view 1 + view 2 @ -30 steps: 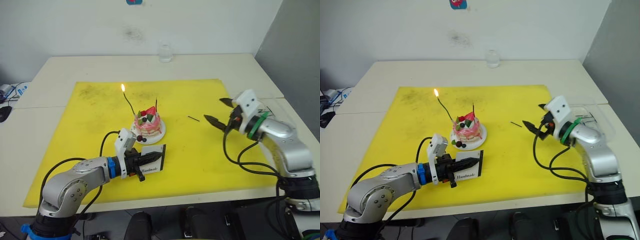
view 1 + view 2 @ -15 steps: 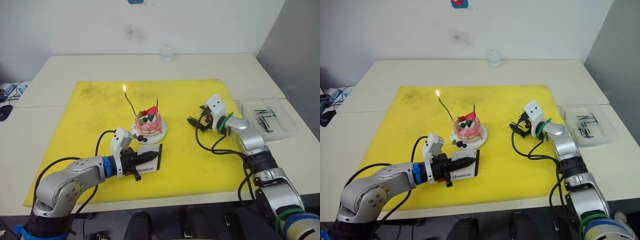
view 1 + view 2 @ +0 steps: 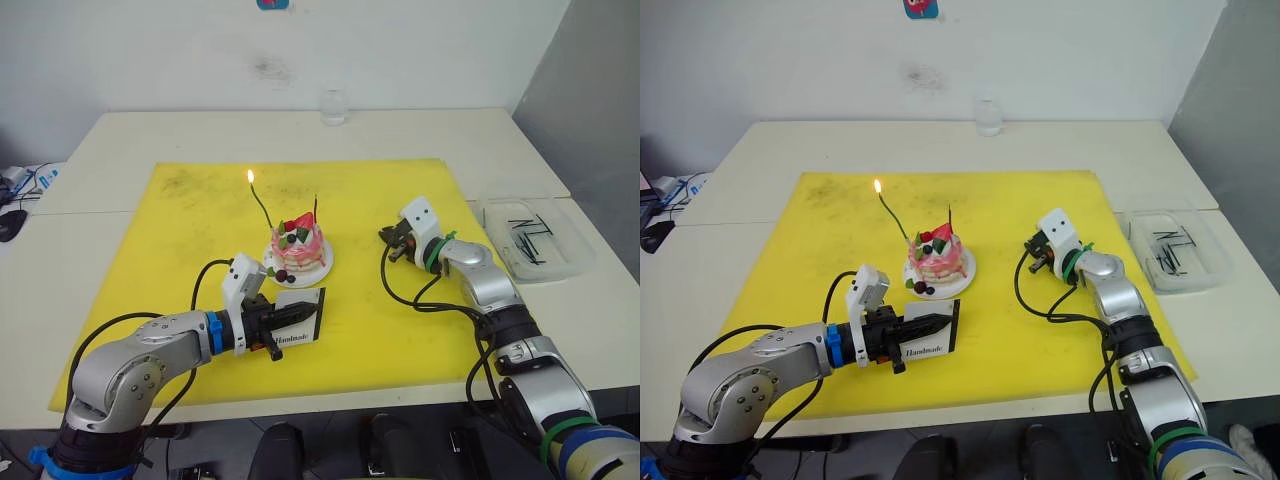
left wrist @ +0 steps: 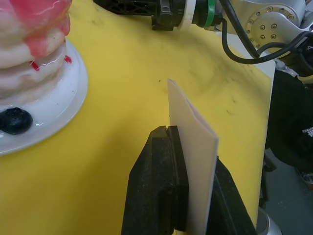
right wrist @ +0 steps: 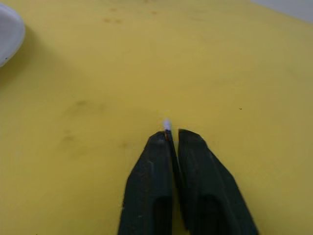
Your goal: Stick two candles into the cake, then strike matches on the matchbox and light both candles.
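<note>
— Where's the matchbox (image 3: 303, 323)?
— Nearest, pinched upright in the left gripper (image 4: 178, 147), at six o'clock from the cake (image 3: 297, 247).
— And the right gripper (image 5: 172, 137)?
— At three o'clock from the cake, fingers closed on a match (image 5: 167, 125). Farther back, the green candle (image 3: 259, 203) burns.

One word can be read: small black lettering, "Handmade", stands on the white face of the matchbox (image 3: 931, 338), low on the side turned towards the camera; the box is held upright on its edge over the yellow mat (image 3: 820, 240) in the left hand (image 3: 925, 325), whose black fingers are closed on it. A small red-and-blue sticker (image 3: 922, 7) sits on the wall behind the worktop, cut by the picture's edge; nothing on it is legible.
</note>
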You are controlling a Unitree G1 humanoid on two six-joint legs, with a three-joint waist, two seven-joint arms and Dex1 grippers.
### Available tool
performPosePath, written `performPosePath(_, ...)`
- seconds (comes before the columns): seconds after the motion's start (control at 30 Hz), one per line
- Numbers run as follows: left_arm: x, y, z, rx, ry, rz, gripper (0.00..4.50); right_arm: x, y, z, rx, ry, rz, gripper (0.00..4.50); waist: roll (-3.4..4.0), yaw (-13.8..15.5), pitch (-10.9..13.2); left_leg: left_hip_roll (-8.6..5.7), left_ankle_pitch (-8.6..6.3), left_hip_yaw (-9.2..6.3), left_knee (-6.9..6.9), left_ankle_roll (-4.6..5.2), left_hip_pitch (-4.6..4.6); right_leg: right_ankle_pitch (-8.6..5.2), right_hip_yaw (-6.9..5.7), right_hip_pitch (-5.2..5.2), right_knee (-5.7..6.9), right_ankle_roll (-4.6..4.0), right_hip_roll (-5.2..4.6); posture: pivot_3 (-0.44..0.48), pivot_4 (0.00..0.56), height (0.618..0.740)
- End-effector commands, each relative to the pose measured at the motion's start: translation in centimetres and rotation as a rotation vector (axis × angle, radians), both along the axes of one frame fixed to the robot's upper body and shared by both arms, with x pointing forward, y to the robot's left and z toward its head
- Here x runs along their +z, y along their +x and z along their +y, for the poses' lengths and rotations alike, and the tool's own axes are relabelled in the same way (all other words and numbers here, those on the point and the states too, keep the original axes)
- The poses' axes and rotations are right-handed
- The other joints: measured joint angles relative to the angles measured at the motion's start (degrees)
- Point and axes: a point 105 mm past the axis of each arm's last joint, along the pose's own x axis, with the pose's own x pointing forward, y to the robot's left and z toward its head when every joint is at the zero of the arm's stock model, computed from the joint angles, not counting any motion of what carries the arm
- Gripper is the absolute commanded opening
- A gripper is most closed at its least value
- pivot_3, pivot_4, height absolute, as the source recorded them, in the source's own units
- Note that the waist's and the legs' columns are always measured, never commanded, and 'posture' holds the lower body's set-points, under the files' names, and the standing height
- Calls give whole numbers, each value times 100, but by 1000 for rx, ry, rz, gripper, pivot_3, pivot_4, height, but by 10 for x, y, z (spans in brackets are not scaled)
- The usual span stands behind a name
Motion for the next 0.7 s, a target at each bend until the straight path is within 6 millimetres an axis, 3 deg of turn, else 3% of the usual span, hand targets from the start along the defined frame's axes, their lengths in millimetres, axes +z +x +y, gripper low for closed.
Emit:
performPosePath(0.03, 13, -2, -3, -22, -7, -51, 0, 9, -3, -5, -11, 7, -27, 14, 0, 0, 0, 1, 0, 0, 0, 0, 0, 0, 0, 0, 0, 0, 0, 0, 150, 735)
performPosePath(0.23, 14, -3, -4, -23, -7, -51, 0, 36, -18, 2, 31, 34, -83, 14, 0, 2, 0, 2, 0, 1, -3, 0, -3, 0, 0, -5, -1, 0, 0, 0, 150, 735)
performPosePath(0.43, 15, -5, -3, -24, -10, -46, 0, 68, -56, -8, 15, 56, -108, 14, 0, 11, 0, 4, 0, -1, -4, 0, -5, -1, -2, -7, -2, 1, 0, 0, 150, 735)
performPosePath(0.7, 16, -7, -5, -40, -24, -29, 0, 41, -111, -15, -102, 85, -56, 14, 0, -4, 0, 3, 0, -3, -5, -1, -2, -2, -2, -6, -1, 1, -2, 0, 150, 735)
